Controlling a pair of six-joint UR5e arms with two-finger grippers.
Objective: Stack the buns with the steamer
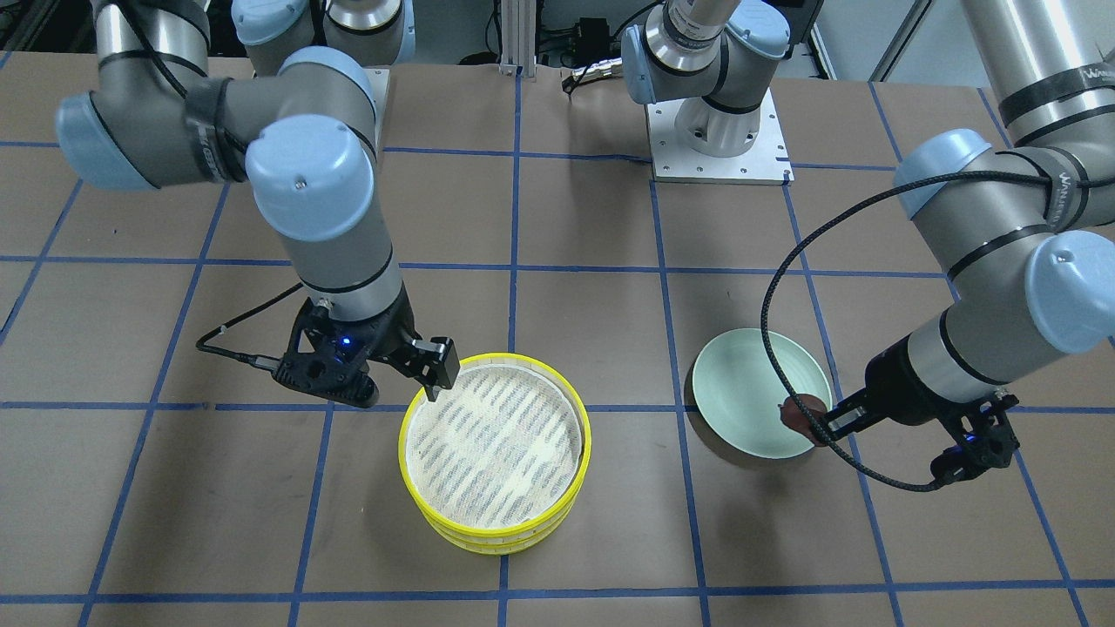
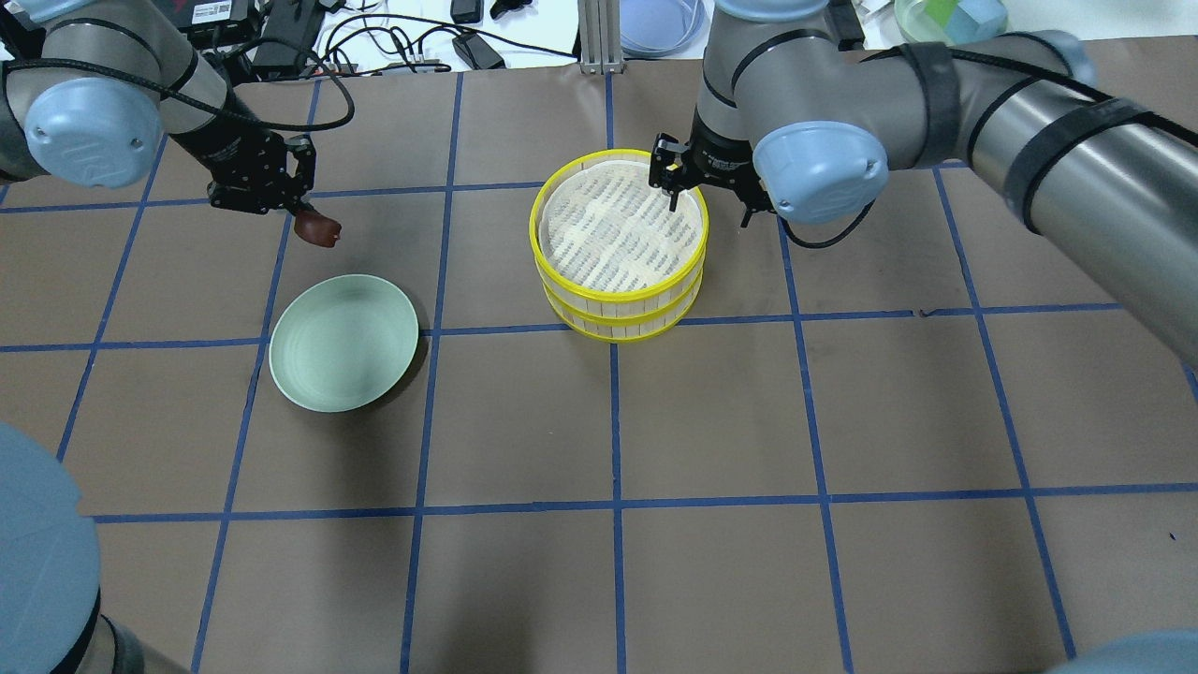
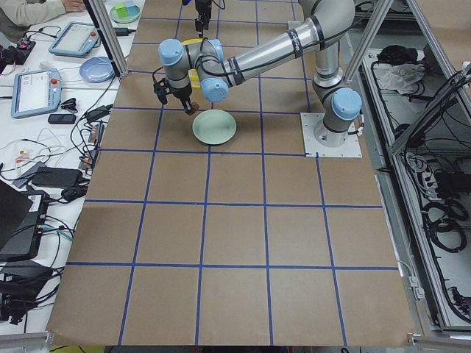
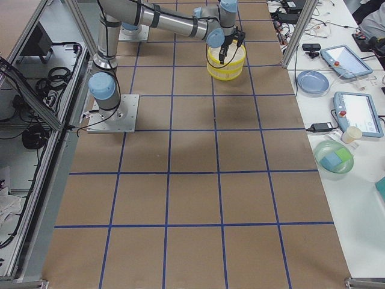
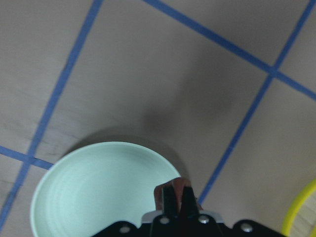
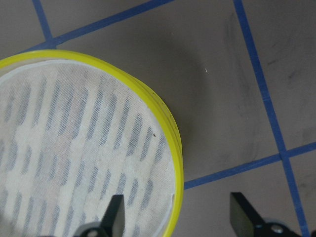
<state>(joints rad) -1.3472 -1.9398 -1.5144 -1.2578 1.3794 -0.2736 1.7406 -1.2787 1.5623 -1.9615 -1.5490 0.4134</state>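
Nearest the robot, a round pale green plate (image 2: 309, 374) sat on the brown desk (image 2: 842, 421). Just beyond it, the left jaws were closed on a glossy dark reddish-brown oval bun (image 2: 320, 230), held off the desk. The two stacked yellow-rimmed steamer tiers (image 2: 618, 323) lay well to its right. The right jaws, wide open, straddled the top rim, holding nothing.

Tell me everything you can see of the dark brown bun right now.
The small glossy reddish-brown oval bun is pinched at one end in the left claw, with its other end sticking out. It hangs in the air near the rim of the pale green round plate and touches only the claw.
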